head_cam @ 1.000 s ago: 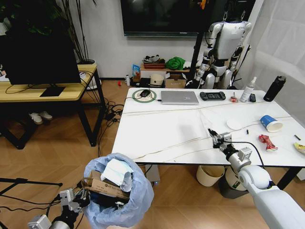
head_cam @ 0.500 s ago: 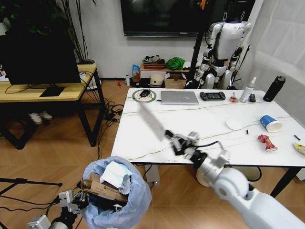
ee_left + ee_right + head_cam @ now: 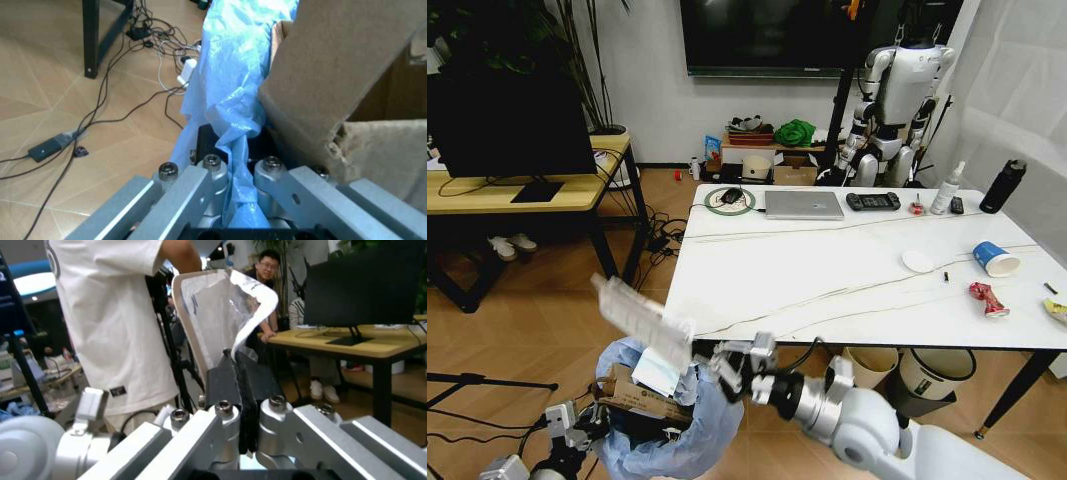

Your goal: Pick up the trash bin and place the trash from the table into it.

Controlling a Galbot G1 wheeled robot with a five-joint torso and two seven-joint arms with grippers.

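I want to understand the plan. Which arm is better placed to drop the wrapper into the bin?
The right. Its gripper is shut on the wrapper just over the bin. The left gripper is shut on the bin's bag, holding it.

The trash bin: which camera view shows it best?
The head view: the trash bin shows in large part, held by the left gripper. The left wrist view gives its blue bag pinched close. The right wrist view faces away.

Left gripper (image 3: 235,172) clamped on the blue liner of the trash bin (image 3: 227,100), torn brown cardboard (image 3: 340,75) alongside, black cables (image 3: 113,100) on wooden floor (image 3: 40,90).
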